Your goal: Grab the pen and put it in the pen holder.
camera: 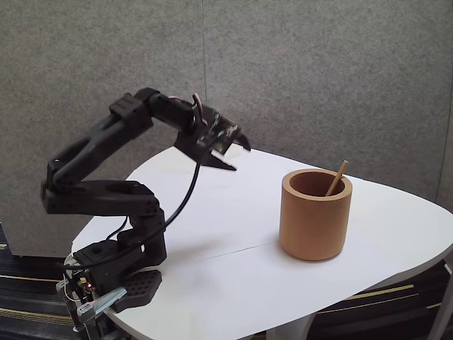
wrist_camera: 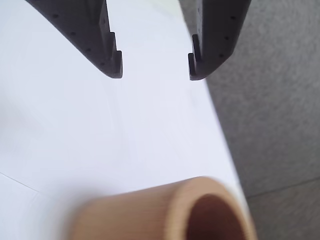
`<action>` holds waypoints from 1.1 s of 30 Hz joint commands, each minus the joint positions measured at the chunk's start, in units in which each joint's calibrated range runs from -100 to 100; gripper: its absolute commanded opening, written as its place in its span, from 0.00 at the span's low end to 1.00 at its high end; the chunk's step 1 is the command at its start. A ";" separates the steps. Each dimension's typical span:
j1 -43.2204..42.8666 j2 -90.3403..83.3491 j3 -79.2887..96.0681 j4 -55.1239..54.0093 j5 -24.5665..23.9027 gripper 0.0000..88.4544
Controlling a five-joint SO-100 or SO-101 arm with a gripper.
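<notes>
The white rounded counter (camera: 233, 276) carries the black arm at 9 o'clock in the fixed view. The thick tan-brown cork-like cup (camera: 315, 219) stands at 3 o'clock; the thin tan wooden pen (camera: 337, 178) leans inside it, tip above the rim. The hand (wrist_camera: 155, 74) hangs partly open, empty. Swinging toward the cup risks knocking it over.

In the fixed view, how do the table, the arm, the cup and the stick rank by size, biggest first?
1. Table.
2. Arm, though it stands nearer the camera than the rest.
3. Cup.
4. Stick; its lower part is hidden inside the cup.
</notes>
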 commanded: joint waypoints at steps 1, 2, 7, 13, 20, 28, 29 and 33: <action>0.52 -6.47 9.75 6.27 -4.94 0.20; 0.52 -7.77 11.82 7.12 -5.10 0.20; 0.52 -14.36 21.30 12.54 -5.15 0.20; 0.45 -17.94 28.88 17.88 -5.15 0.20; 0.52 -18.10 35.83 17.37 -5.10 0.20; 0.52 -18.10 35.92 17.37 -4.83 0.20; 0.52 -18.10 35.92 17.37 -4.83 0.20; 0.52 -18.10 35.92 17.37 -4.83 0.20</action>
